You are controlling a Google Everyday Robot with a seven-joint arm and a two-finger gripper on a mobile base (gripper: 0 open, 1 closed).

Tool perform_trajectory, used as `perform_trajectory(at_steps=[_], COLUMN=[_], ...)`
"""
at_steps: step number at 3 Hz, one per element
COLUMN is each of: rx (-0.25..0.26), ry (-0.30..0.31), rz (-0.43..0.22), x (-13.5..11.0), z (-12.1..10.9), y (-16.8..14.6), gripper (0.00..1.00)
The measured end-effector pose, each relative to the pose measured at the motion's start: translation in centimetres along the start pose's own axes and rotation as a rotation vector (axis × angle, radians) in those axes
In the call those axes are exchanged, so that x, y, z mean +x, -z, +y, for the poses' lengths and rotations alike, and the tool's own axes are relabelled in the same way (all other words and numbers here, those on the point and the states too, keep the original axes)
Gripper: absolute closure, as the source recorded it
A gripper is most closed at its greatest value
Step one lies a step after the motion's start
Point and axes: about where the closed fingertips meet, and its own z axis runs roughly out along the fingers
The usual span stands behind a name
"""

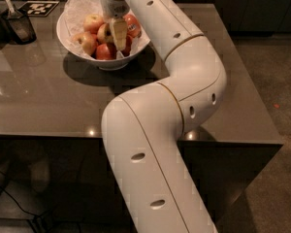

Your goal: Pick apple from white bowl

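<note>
Nearest the camera, one thick white robot arm (150,144) rises from the bottom edge, where its base is cut off. It bends at a rounded elbow on the right and reaches back left over one dark, glossy grey-brown table (43,101). Under the table's front edge the space is too dark to make out. Further back, on the table's left part, stands one wide, round, glossy white bowl (70,40) lined with one sheet of crinkled white paper (80,4). At least six apples can be counted in it; the arm covers the right side of the heap, so the full number cannot be told. The single pale-tipped gripper (119,40) hangs down into the middle of the bowl among the fruit. Whether it is released or clenched on anything cannot be told. The pale yellow-orange apple with a pink-red blush (105,33) lies in the bowl just left of the gripper, touching or nearly touching it. It looks round with no clear long axis, and its stem end cannot be seen. A smaller deep-red apple (104,51) sits at the near rim. Farthest back are one dark container holding a utensil (19,27) and one black-and-white patterned marker card (38,7), both at the far left.
</note>
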Motion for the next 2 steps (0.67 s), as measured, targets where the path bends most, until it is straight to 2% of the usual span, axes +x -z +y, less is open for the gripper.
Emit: perform_trajectory(at_steps=[2], rx=[0.000], ry=[0.000], rz=[0.000], x=[0.00], z=[0.00], y=[0.00], gripper=[0.88])
